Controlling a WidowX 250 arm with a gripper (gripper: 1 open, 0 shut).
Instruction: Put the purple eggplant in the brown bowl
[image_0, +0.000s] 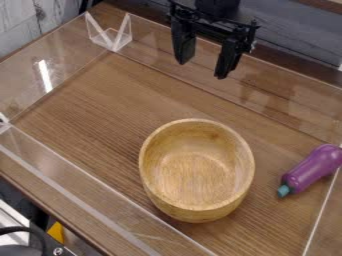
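Observation:
The brown bowl (198, 167) stands on the wooden table in the lower middle of the camera view, its hollow empty. The purple eggplant (313, 167) lies at the right edge, right of the bowl, its teal stem cap pointing down-left toward the bowl. My gripper (203, 55) hangs high at the back, above and behind the bowl, far from the eggplant. Its black fingers (227, 57) stand apart, open, with nothing between them.
Clear acrylic walls (54, 70) fence the wooden table (94, 120) on the left, back and front. A small clear triangular stand (110, 32) sits at the back left. A dark edge and cables show at the bottom left corner.

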